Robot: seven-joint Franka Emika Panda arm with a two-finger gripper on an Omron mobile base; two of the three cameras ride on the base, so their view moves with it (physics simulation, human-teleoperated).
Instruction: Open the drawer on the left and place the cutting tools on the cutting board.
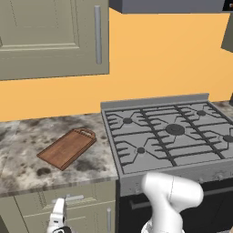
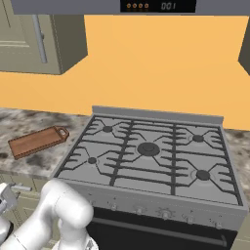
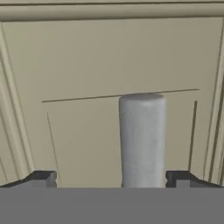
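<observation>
Drawer x1, shut; jaws apart astride its handle; cutting board x1 on counter.

Drawer beige-grey, silver bar handle. Cutting board reddish-brown wood, darker rim. Counter marbled grey, white and dark blotches. Stove top grey, dark grey grates. Wall flat orange. Upper cabinet beige-grey, silver vertical handle. Gripper fingertips dark, arm white.
</observation>
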